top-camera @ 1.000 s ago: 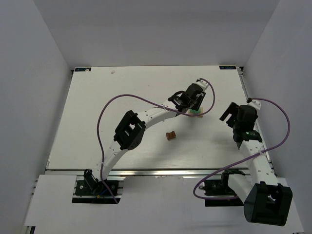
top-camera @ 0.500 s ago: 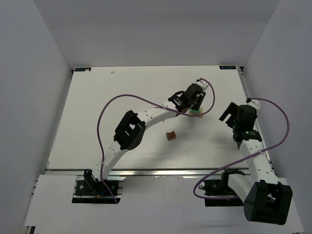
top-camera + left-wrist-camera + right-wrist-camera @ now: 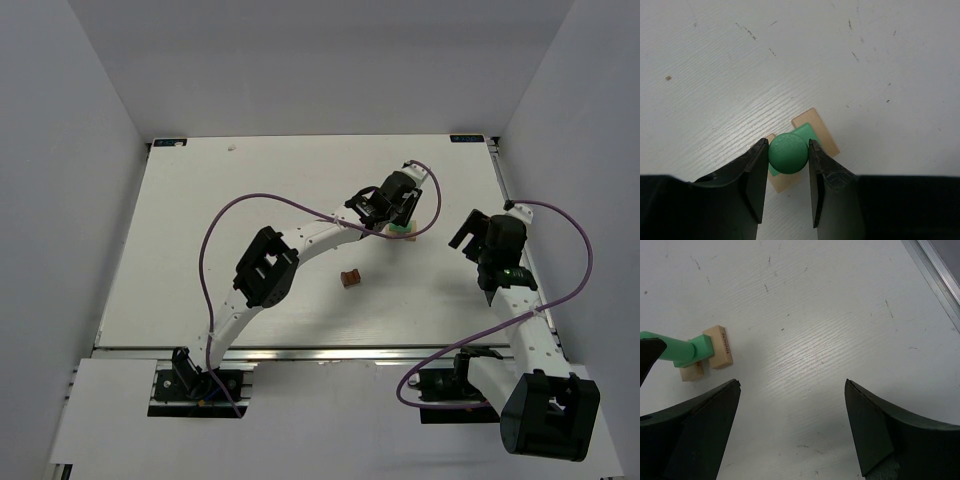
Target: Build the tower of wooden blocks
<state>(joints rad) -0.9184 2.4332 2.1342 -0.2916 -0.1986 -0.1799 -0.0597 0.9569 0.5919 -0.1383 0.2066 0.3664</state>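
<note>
In the left wrist view my left gripper (image 3: pixel 786 155) is shut on a green round-topped block (image 3: pixel 788 153). That block stands upright on a mint green block (image 3: pixel 809 133), which lies across pale tan blocks (image 3: pixel 818 126). The top view shows this stack (image 3: pixel 401 229) under the left gripper (image 3: pixel 404 216). The right wrist view shows the stack from the side: the green block (image 3: pixel 676 351), a tan block (image 3: pixel 720 346) and a second tan block (image 3: pixel 692 372). The dark brown notched block (image 3: pixel 349 278) lies alone on the table. My right gripper (image 3: pixel 792 405) is open wide, empty, and to the right of the stack (image 3: pixel 468 236).
The white table (image 3: pixel 250 200) has a metal rail along its right edge (image 3: pixel 935 275) and along its near edge (image 3: pixel 300 349). White walls enclose the table on three sides. Purple cables loop over both arms (image 3: pixel 215 230).
The right gripper has shifted very slightly up and left. The left gripper and the blocks have not moved.
</note>
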